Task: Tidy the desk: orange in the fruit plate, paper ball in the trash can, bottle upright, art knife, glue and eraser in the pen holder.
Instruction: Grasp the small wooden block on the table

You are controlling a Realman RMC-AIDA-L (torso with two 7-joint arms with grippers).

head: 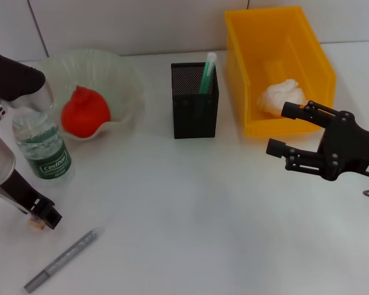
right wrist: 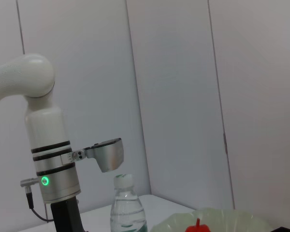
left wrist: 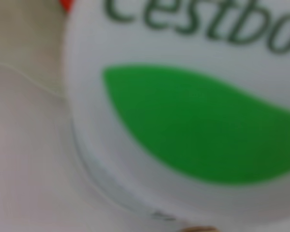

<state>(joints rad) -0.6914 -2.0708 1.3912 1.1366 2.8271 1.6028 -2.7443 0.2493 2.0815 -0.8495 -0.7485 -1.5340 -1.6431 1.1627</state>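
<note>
Orange [head: 84, 111] plated, paper ball [head: 281, 97] binned, bottle [head: 43, 146] upright, glue [head: 207, 74] in holder [head: 195, 109]; art knife [head: 61, 260] left on desk; right gripper [head: 284, 130] spread empty, left gripper [head: 42, 216] finger state unclear.

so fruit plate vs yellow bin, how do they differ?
The fruit plate is pale, translucent, shallow and wavy-rimmed; the yellow bin is opaque, deep and straight-walled. The plate holds the orange; the bin holds the paper ball. The plate sits toward the robot's left, behind the upright bottle; the bin sits toward its right, by the right gripper. Both stand on the white desk, each with its task item inside.
</note>
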